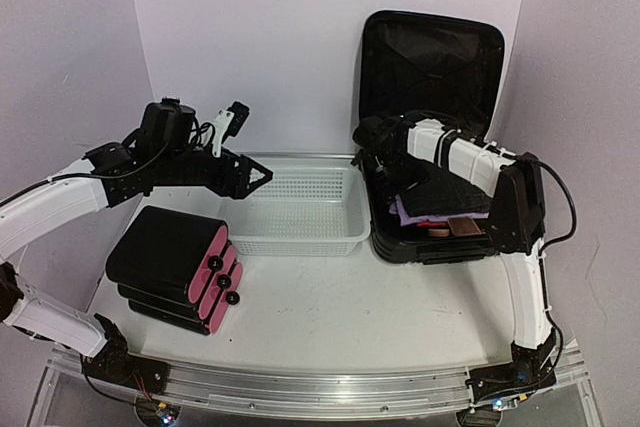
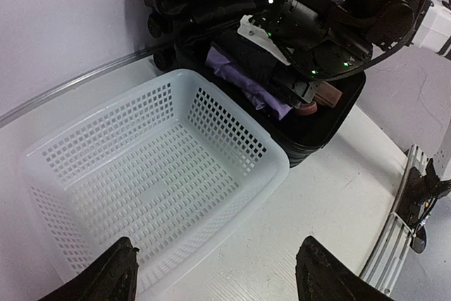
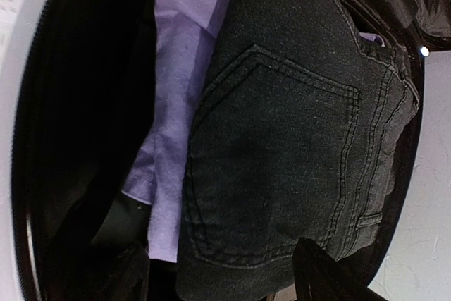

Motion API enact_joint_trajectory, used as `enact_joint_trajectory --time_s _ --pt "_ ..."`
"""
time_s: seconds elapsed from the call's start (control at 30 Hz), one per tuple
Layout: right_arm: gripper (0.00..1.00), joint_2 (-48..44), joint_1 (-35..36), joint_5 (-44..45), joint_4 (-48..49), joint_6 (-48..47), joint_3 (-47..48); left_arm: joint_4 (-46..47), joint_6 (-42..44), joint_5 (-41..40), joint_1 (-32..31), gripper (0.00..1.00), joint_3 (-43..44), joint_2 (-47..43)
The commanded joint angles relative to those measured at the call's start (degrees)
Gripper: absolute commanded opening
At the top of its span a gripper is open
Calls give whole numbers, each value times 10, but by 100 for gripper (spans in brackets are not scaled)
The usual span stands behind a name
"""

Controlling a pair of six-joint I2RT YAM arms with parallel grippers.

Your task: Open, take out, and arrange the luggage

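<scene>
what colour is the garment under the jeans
The garment is lilac; right wrist view shows it best.

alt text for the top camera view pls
The right gripper reaches into the open luggage at the right, which is packed with clothes. The left gripper hovers open over a white basket in the middle, and a stack of three black and pink cases lies front left.

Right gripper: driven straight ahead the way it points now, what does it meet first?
Most likely the dark jeans lying in the open luggage, around the back pocket; a lavender garment sits just beside. Depth unclear, but they look close.
</scene>
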Motion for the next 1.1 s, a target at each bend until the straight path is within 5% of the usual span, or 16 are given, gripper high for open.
enact_joint_trajectory --time_s 0.0,0.2,0.5,0.83,1.07 --pt "69 24 -7 48 -33 1 43 24 -29 14 3 77 -5 -12" --pt "64 49 -14 48 -42 8 62 24 -23 18 3 77 -14 -16" --pt "69 66 -27 44 -47 17 69 24 -20 14 3 78 -19 -24" --pt "35 42 -41 16 -50 25 63 23 -33 17 5 78 -13 -12" --pt "26 4 -50 -19 -46 10 55 23 -85 19 5 84 4 15"
